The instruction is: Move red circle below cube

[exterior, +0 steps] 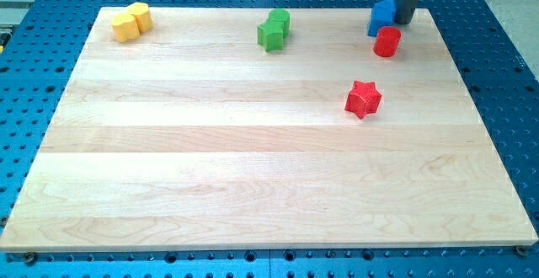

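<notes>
The red circle is a short red cylinder near the board's top right. The blue cube sits just above it and slightly to its left, almost touching it. My tip is at the cube's right side, right against it, and just above and to the right of the red circle. The rod rises out of the view's top.
A red star lies below the red circle. A green block and a green star sit at the top centre. Two yellow blocks sit at the top left. The wooden board lies on a blue perforated table.
</notes>
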